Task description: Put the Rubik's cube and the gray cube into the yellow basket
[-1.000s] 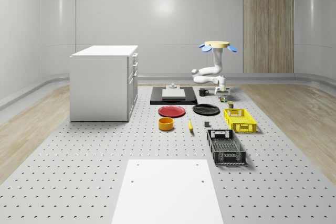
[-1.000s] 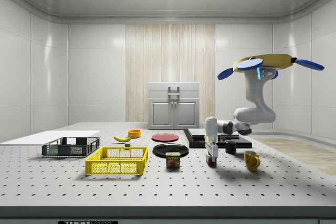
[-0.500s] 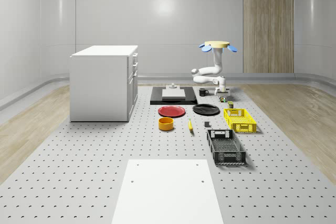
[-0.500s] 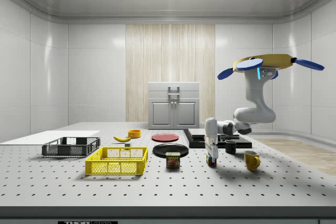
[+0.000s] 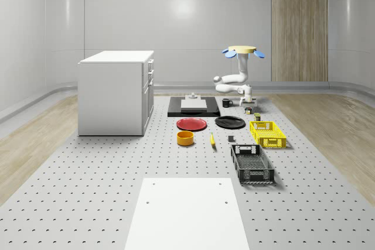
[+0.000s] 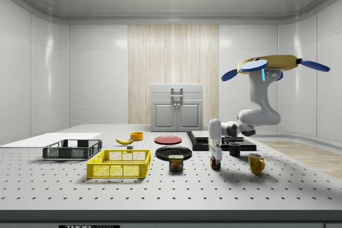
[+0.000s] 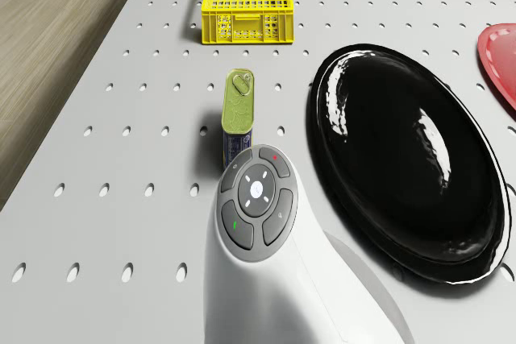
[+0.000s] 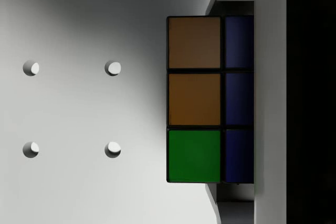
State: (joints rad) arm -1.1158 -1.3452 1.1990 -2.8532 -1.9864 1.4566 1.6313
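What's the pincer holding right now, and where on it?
Cannot tell. The pincer is down around the multicoloured Rubik's cube on the perforated table, but contact on its sides isn't visible.

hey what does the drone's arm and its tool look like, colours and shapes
The arm is glossy white with rounded, tube-like segments and darker grey joints, hanging under a flat yellow drone body with blue rotor blades. A small cyan light glows where they meet. In the drone view, the arm carries a round grey button pad. The tool is a white block.

The drone [image 6: 275,63] hovers above the surface [image 6: 171,185], its gripper [image 6: 215,159] down at the Rubik's cube [image 6: 215,165] beside a can [image 6: 176,162].
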